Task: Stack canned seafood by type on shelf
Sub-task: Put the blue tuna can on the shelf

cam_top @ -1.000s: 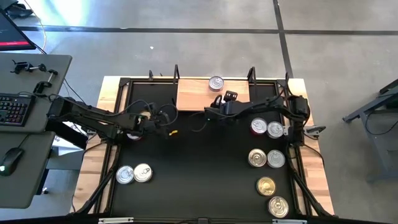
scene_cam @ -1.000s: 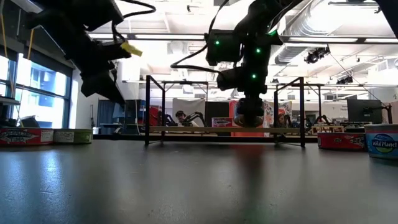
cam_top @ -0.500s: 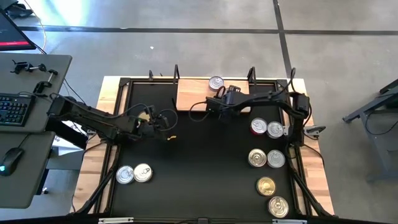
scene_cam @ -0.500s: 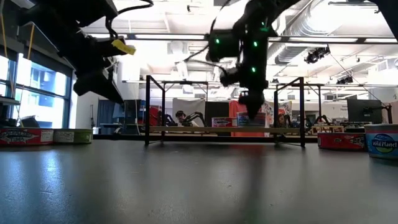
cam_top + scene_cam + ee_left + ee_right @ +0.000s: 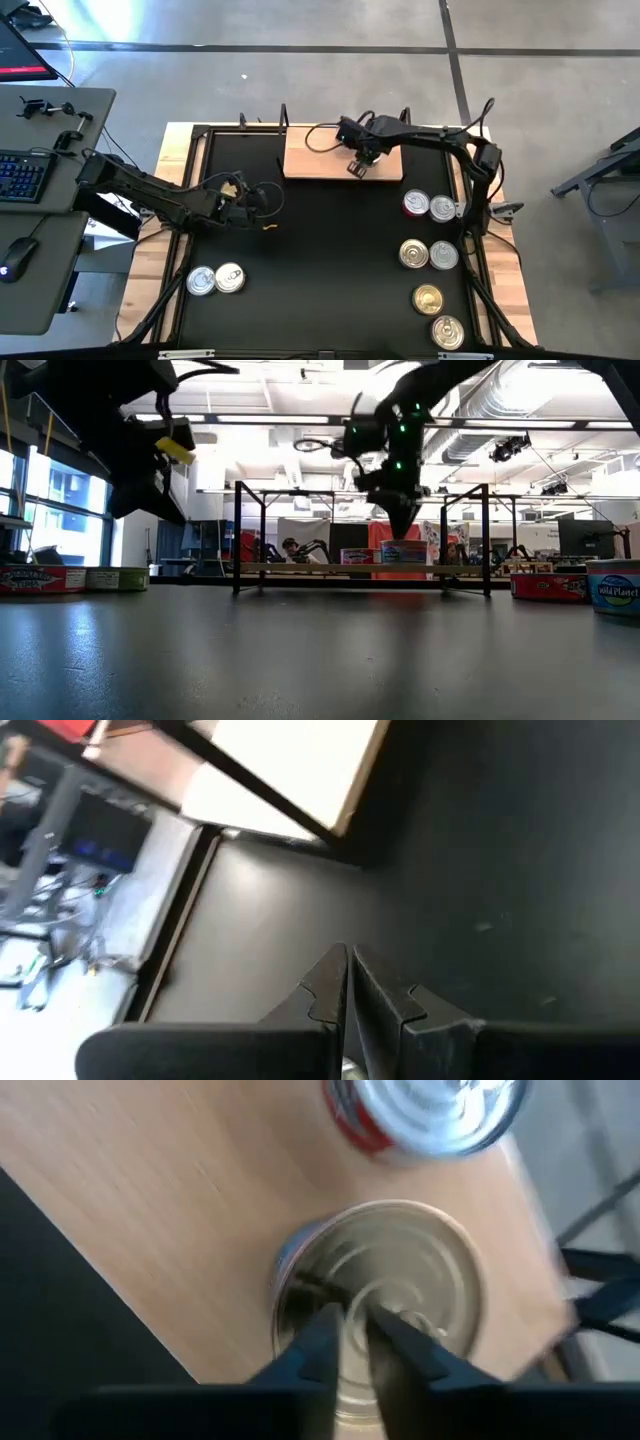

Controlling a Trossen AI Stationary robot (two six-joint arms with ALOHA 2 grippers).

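Observation:
Two tins stand on the light-brown shelf (image 5: 150, 1200) at the table's far edge. One is gold-lidded (image 5: 400, 1280) and lies right below my right gripper (image 5: 352, 1335). The other is red-sided with a silver lid (image 5: 425, 1115) and stands just beyond it. In the low view the right gripper (image 5: 402, 528) hangs shut a little above the tin (image 5: 403, 552), pointing steeply down. In the high view the right arm (image 5: 358, 140) hides both tins. My left gripper (image 5: 348, 990) is shut with nothing in it, over the black tabletop left of centre (image 5: 258, 205).
Two silver tins (image 5: 215, 279) lie near the table's left front. Several more tins (image 5: 430, 206) (image 5: 428, 255) (image 5: 428, 298) (image 5: 447, 332) sit along the right side. Black posts (image 5: 238, 535) (image 5: 487, 538) stand at the shelf's ends. The middle of the tabletop (image 5: 330, 260) is bare.
My right gripper has let go of the tin, which stays on the shelf. The gripper has risen, swung toward the table's far edge and shut its fingers. The left arm has barely shifted.

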